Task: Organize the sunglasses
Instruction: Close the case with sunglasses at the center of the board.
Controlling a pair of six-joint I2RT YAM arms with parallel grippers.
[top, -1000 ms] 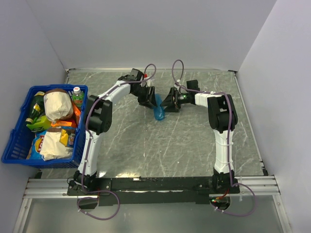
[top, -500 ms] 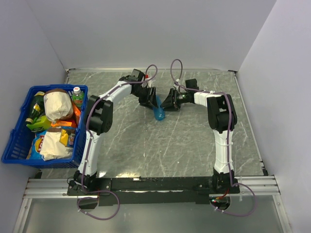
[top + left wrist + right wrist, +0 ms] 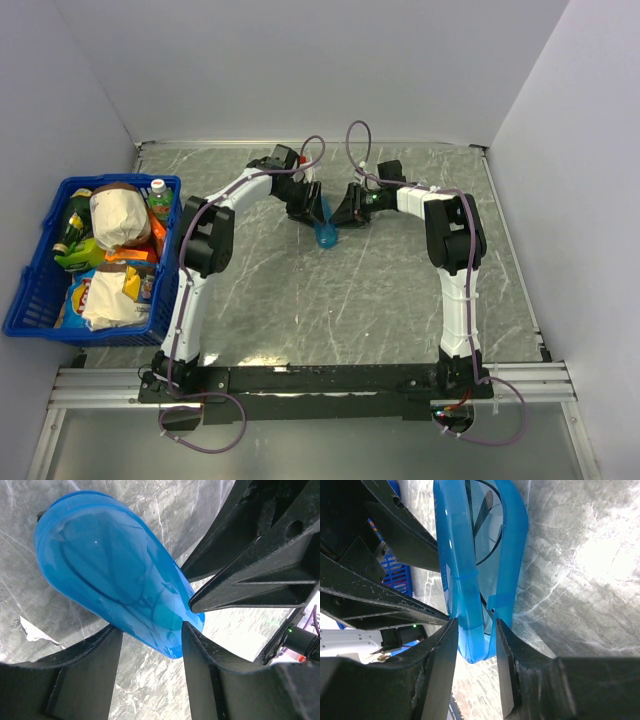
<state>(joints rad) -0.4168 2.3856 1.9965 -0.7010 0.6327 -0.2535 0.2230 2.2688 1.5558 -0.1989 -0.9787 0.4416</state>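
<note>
The left tool [image 3: 150, 630] and the right tool [image 3: 476, 625] each squeezed the long, rounded, see-through blue case [image 3: 100, 555]. Thin black wire sunglasses [image 3: 481, 517] lay inside it.

We've got a grey marbled bench [image 3: 340, 300] w/ a full blue basket [image 3: 35, 275] at left edge, blue case [image 3: 325, 236] far-centre.

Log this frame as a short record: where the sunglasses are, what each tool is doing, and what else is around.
sunglasses: inside the blue case, visible through its shell
blue case: over the far middle of the table, between both tools; shells appear slightly apart at one end
left tool: fingers clamped on the case's sides
right tool: fingers pinching the case's end
basket: blue, at the table's left edge, filled
</note>
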